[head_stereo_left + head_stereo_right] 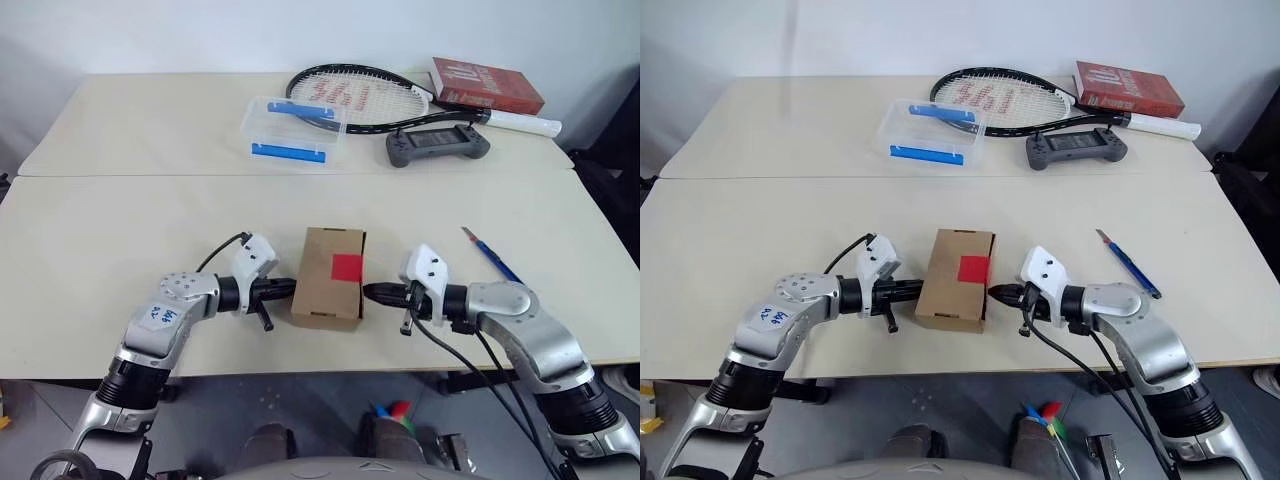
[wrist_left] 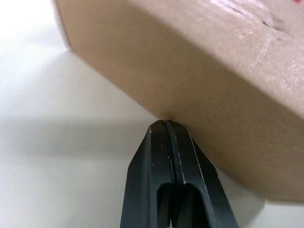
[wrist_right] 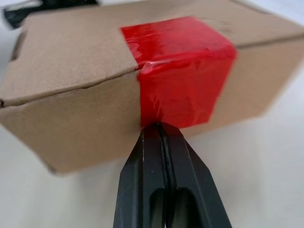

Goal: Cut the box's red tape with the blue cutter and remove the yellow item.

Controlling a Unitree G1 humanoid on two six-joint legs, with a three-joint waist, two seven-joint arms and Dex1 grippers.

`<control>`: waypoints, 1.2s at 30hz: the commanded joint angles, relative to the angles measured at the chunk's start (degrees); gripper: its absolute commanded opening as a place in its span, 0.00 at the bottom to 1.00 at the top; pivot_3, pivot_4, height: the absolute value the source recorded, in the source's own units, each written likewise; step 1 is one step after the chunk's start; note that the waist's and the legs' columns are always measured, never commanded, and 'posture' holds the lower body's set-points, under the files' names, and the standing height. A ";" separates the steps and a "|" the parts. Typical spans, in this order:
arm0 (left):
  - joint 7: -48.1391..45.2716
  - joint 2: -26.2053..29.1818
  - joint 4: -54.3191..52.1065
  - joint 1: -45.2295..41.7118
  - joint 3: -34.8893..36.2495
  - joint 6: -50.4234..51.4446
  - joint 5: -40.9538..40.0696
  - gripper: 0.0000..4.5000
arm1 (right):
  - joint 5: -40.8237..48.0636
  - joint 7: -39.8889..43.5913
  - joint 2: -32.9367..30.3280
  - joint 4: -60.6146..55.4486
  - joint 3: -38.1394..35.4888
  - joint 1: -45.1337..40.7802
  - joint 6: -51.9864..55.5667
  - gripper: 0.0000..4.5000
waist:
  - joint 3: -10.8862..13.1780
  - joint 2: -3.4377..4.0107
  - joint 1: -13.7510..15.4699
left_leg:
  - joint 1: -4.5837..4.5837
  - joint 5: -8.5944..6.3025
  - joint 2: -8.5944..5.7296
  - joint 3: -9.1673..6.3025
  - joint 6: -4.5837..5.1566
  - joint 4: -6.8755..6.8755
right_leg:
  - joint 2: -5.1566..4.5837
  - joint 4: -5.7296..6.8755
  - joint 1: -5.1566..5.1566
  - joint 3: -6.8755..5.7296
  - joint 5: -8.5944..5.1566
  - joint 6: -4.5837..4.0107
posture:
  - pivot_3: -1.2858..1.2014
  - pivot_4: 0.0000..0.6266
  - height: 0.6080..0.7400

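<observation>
The brown cardboard box (image 1: 320, 283) lies closed near the table's front edge, between my two arms. The red tape (image 1: 346, 266) runs over its top right edge and down the right side (image 3: 183, 80). My left gripper (image 1: 291, 286) is shut, its tip pressed against the box's left side (image 2: 164, 122). From the other side, my right gripper (image 1: 366, 292) is shut too, with its tip against the red tape low on the box's wall (image 3: 156, 125). The blue cutter (image 1: 493, 256) lies on the table beyond my right arm. The yellow item is off the table, at the left.
At the back of the table are a clear plastic case with blue clips (image 1: 292, 130), a black tennis racket (image 1: 365, 98), a dark handheld game controller (image 1: 437, 146) and a red book (image 1: 486, 84). A seam between two tabletops (image 1: 300, 173) runs across behind the box.
</observation>
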 commanded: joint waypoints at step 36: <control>-16.96 1.37 10.39 -18.04 -8.03 -10.55 0.82 0.00 | 30.69 -24.82 10.09 -11.24 -26.90 -12.45 62.45 1.00 | -0.03 -0.06 -0.34 | -0.13 0.00 -0.02 0.06 0.00 -0.21 | 0.03 0.05 -0.24 0.00 0.00 -0.06 | 0.52 0.24 1.00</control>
